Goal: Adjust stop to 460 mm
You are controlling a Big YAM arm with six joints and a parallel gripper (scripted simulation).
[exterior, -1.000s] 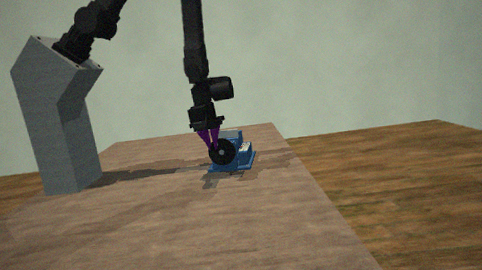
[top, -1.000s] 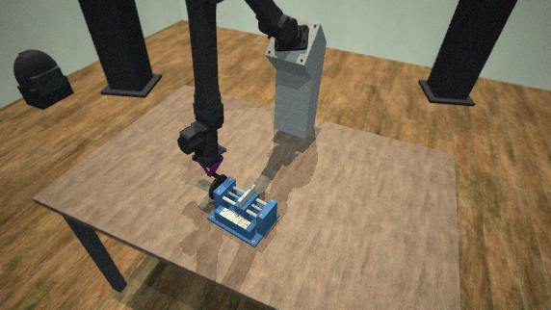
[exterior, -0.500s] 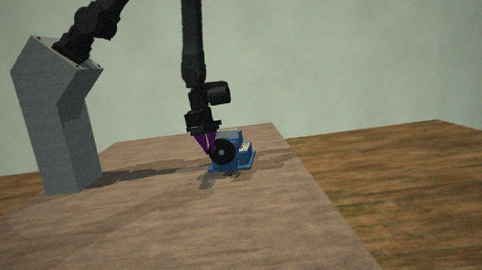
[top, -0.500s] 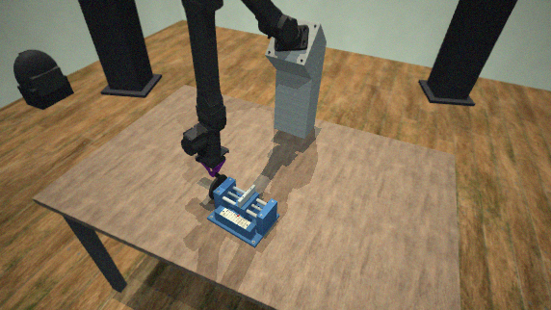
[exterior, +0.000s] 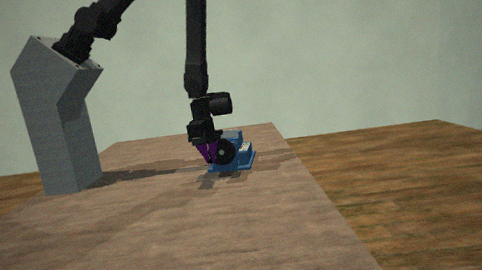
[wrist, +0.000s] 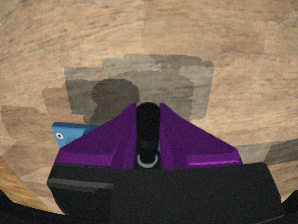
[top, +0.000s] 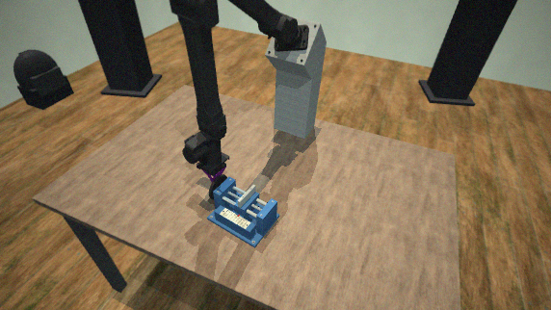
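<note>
The blue stop fixture (top: 268, 220) (exterior: 247, 163) (wrist: 75, 133) stands on the table. Its pale stop plate (top: 247, 196) sits on light rods between two blue end blocks. A white scale (top: 231, 216) (exterior: 245, 147) runs along the front, with a small red mark near its middle; its numbers are unreadable. The black handwheel (top: 213, 189) (exterior: 227, 152) is upright at the fixture's left end. My gripper (top: 215, 178) (exterior: 212, 161) (wrist: 148, 110) points down beside the wheel, purple fingers shut on its black handle (wrist: 148, 131). The wheel's rim is mostly hidden in the wrist view.
The arm's grey pedestal (top: 296, 103) (exterior: 54, 138) stands at the back of the table (top: 376, 207) (exterior: 166, 242). Dark pillars (top: 120, 53) (top: 467, 48) and a black rounded object (top: 40, 79) stand on the floor beyond. The table's front edge lies just past the fixture.
</note>
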